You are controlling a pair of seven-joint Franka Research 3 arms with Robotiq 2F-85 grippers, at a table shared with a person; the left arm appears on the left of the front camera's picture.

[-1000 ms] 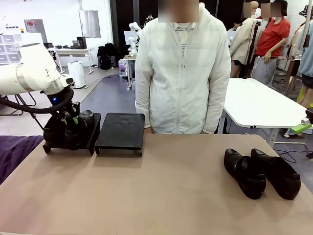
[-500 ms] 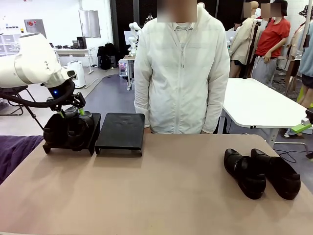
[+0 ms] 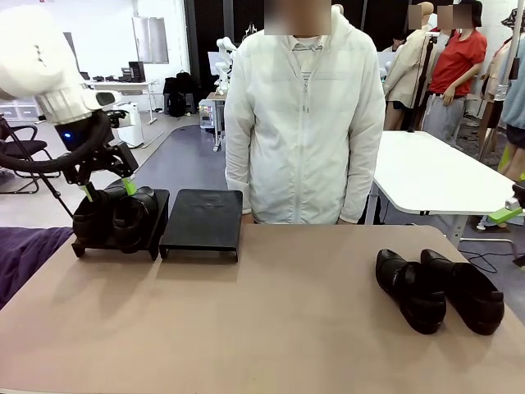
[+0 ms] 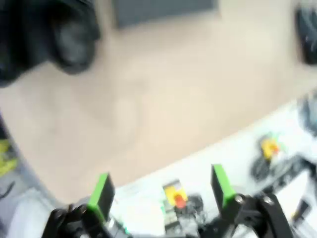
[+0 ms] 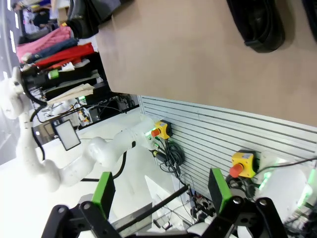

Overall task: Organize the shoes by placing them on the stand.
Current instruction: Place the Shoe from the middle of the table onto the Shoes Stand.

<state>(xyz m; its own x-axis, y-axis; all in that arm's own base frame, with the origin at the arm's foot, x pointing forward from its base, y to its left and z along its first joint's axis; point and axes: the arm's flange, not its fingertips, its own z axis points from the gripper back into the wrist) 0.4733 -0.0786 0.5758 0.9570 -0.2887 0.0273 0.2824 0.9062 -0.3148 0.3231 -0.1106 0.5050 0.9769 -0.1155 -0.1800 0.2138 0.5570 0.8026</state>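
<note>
Two black shoes [image 3: 92, 217] [image 3: 135, 215] sit side by side on the left stand [image 3: 153, 238]. My left gripper [image 3: 107, 190] hangs open well up and away from them, touching neither. Beside it, the second stand [image 3: 203, 220] holds nothing. Another pair of shoes [image 3: 410, 289] [image 3: 463, 287] lies on the table at the right. In the blurred left wrist view, the left gripper [image 4: 161, 191] is open, with the shoes [image 4: 49, 34] at the upper left. The right gripper [image 5: 161, 191] is open off the table's edge, with a shoe [image 5: 257, 22] far ahead.
A person in a white jacket [image 3: 303, 123] stands at the far edge of the tan table [image 3: 287, 328], hands down. A purple cloth [image 3: 25, 254] lies beyond the table's left edge. The wide middle of the table lies between the stands and the right-hand shoes.
My left gripper has opened, let go of the shoe on the left stand, and risen up and slightly left. The right-hand shoes and the person have not moved.
</note>
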